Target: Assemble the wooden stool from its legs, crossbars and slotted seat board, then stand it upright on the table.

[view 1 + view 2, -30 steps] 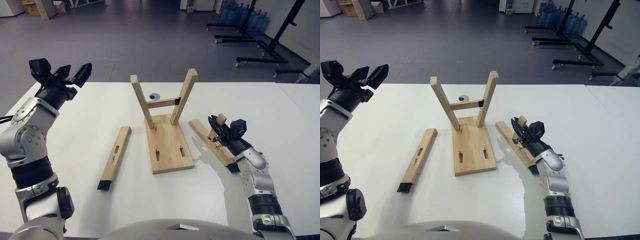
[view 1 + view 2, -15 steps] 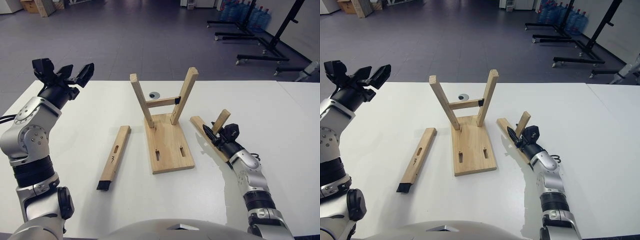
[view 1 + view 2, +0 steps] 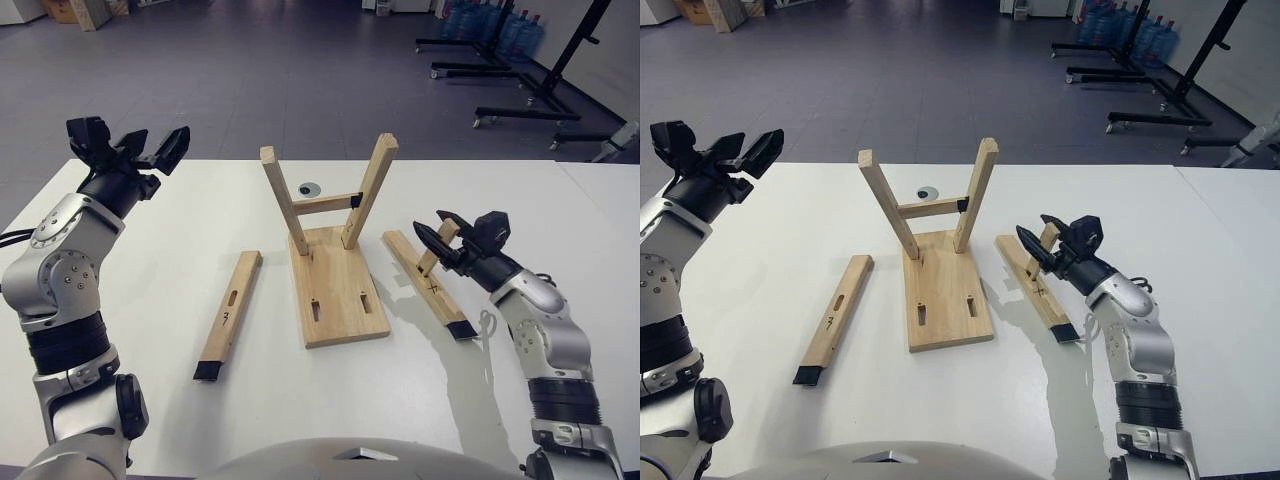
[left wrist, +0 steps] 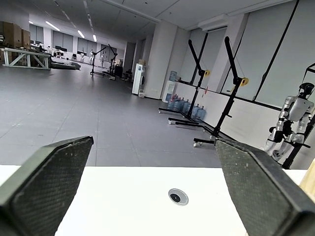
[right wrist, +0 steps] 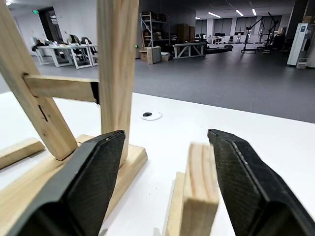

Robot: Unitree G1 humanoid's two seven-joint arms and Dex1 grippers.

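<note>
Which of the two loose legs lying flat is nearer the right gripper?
The leg right of the seat board, with a short crossbar sticking up between the fingers of the open right gripper. The other leg lies left of the board.

seat board (image 3: 338, 278): pale wood | loose leg (image 3: 228, 318): black-capped (one end) | table (image 3: 160, 260): white

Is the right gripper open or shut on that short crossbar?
Open: the right gripper has its fingers wide apart around the crossbar, with table showing between one finger and the wood.
</note>
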